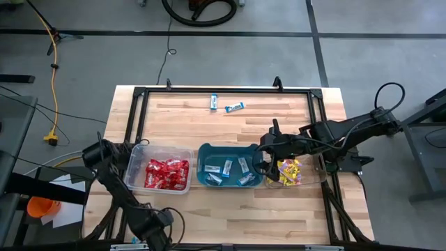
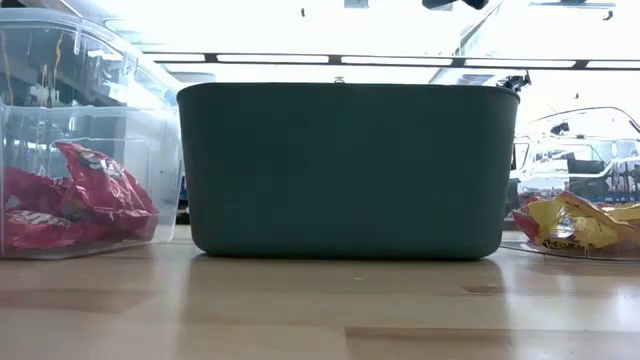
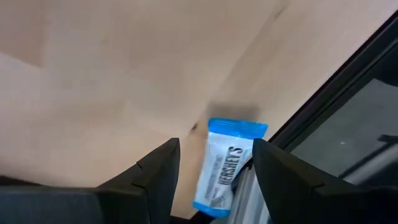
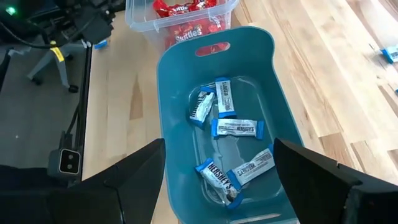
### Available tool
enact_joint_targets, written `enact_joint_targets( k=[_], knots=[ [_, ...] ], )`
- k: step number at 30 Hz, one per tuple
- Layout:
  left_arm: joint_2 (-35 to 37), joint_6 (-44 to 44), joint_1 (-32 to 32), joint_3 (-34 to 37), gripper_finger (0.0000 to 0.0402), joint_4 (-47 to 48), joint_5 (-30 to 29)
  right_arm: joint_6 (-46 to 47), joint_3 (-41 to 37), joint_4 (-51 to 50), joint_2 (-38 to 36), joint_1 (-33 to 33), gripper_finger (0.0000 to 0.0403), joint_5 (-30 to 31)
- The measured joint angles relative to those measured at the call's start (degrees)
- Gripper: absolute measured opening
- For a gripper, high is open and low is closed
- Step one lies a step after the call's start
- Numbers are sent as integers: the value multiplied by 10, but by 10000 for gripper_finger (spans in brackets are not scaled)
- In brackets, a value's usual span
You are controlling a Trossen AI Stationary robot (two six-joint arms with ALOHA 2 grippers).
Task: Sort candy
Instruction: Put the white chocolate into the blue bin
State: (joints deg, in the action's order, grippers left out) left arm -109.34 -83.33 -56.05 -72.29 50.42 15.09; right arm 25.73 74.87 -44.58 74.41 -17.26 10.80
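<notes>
My left claw [image 3: 211, 180] stands open at the bench's [image 1: 244, 118] eight-o'clock edge with a blue-and-white Hershey's packet [image 3: 225, 167] between its fingers, not clearly pinched. My right claw [image 4: 217, 186] hangs wide open and empty over the teal tub [image 4: 174, 106] holding five such packets. The packet looks light, thin, floppy and slick, so I would pinch it across its flat middle, not its crimped ends.
</notes>
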Motion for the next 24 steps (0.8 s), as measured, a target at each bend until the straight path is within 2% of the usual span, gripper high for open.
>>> enact_joint_targets(
  k=[4,8,12,15,19,20,24],
  knots=[
    [0,-24,-6,37,191,-62,35,10,0,0,0,0,291,1],
    [3,-50,-15,72,191,-103,38,13,0,0,0,0,291,14],
    [6,-36,-17,86,184,-107,43,13,0,0,0,0,291,26],
    [12,-20,-17,88,144,-105,40,12,0,-2,0,0,291,34],
    [43,2,-13,91,32,-93,-1,12,0,-2,0,0,291,41],
    [62,8,-10,91,19,-93,-16,11,0,-2,0,0,291,41],
    [162,60,7,89,21,-96,-63,12,0,-2,0,0,291,40]
  ],
)
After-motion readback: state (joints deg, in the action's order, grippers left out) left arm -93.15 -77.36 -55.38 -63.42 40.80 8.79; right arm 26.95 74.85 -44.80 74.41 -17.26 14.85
